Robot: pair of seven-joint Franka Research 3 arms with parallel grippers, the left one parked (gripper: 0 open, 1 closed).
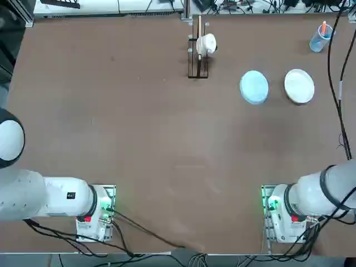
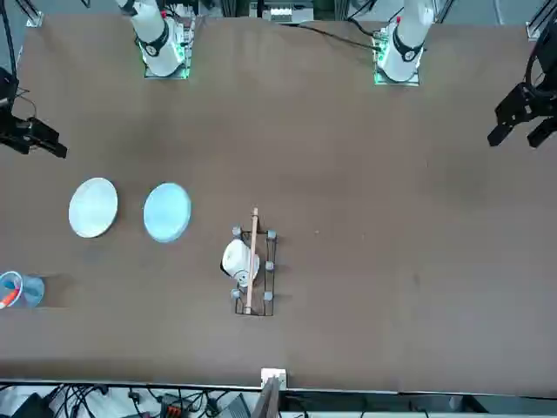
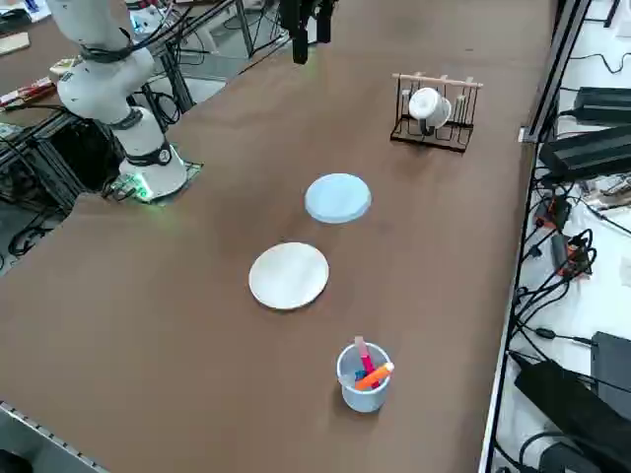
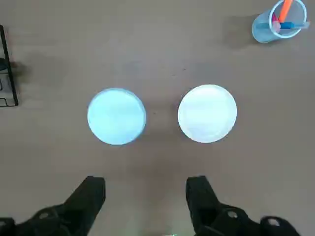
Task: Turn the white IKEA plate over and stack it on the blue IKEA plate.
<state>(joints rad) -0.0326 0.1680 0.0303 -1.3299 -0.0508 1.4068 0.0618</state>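
Brown tabletop [image 1: 139, 139] carries both task items, lying flat, side by side and apart, on the working arm's side toward the far edge. The white IKEA plate [image 1: 299, 86] is the outer of the two, nearer the tabletop's right edge; the blue IKEA plate [image 1: 254, 87] lies just inboard of it. Neither is touched by anything.

The right pincer [image 4: 145, 189] hangs high above the tabletop, looking straight down on the pair. Its jaws stand wide apart and hold nothing. In the front view it shows at the picture's left edge [image 2: 30, 138], well clear of both plates.

Other items: a wooden-and-wire rack [image 1: 198, 53] holding a small white cup [image 1: 207, 44] stands further along the far edge toward the middle; a clear blue cup [image 1: 320, 39] with an orange item in it stands in the far right corner, beyond the white plate. Neither obstructs the approach.

Assessment: no step of the task is yet done. The step in hand is the approach to the white plate. The next move calls for shifting the pincer over that plate's rim and descending. A flat plate offers only its raised edge to grip, so one finger must get under or against the rim. The turn-over then needs clearance above the tabletop before the plate goes on the blue one.
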